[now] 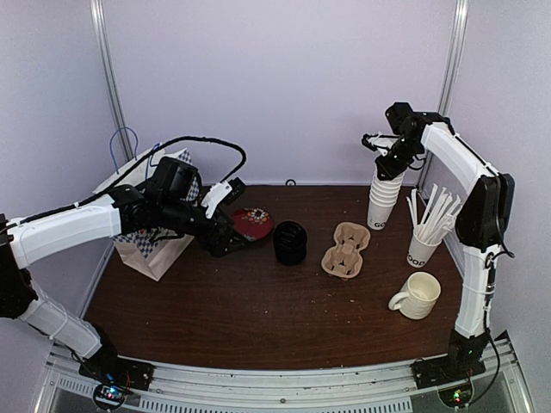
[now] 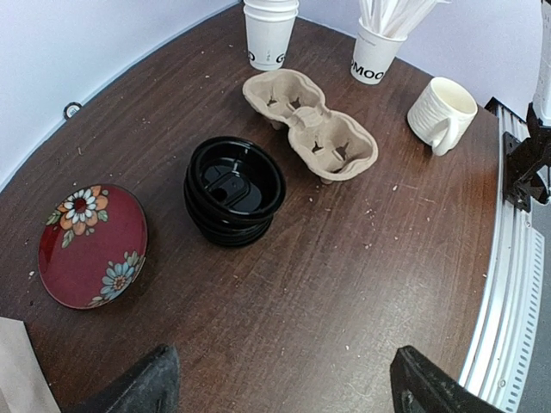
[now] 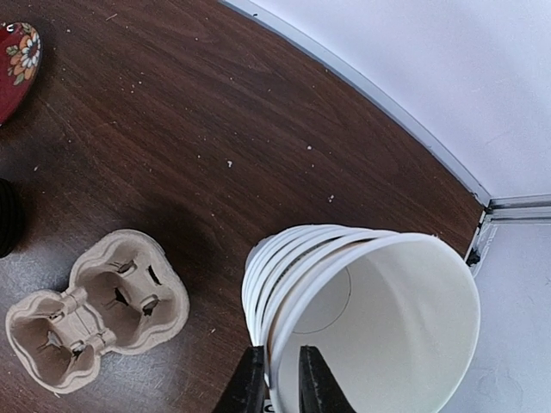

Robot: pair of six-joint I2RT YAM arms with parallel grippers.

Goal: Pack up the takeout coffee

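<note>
**Take one cup, not the whole stack**

The right gripper (image 3: 282, 354) straddles the rim of the top cup (image 3: 387, 327) on the cup stack (image 1: 384, 200), at the table's 2 o'clock. Its fingers are nearly together, but I cannot tell whether they bite. Pinch only that one wall and lift straight up. The carrier (image 1: 346, 249) lies at the stack's 8 o'clock. The left gripper (image 2: 284, 387) hangs wide apart.

Pale lilac-white walls (image 1: 275, 86) close in a dark brown wood-grain counter (image 1: 258, 318) dusted with crumbs, with aluminium corner posts (image 1: 107, 77) at the back and a ribbed metal rail (image 1: 284, 387) along its near edge.
</note>
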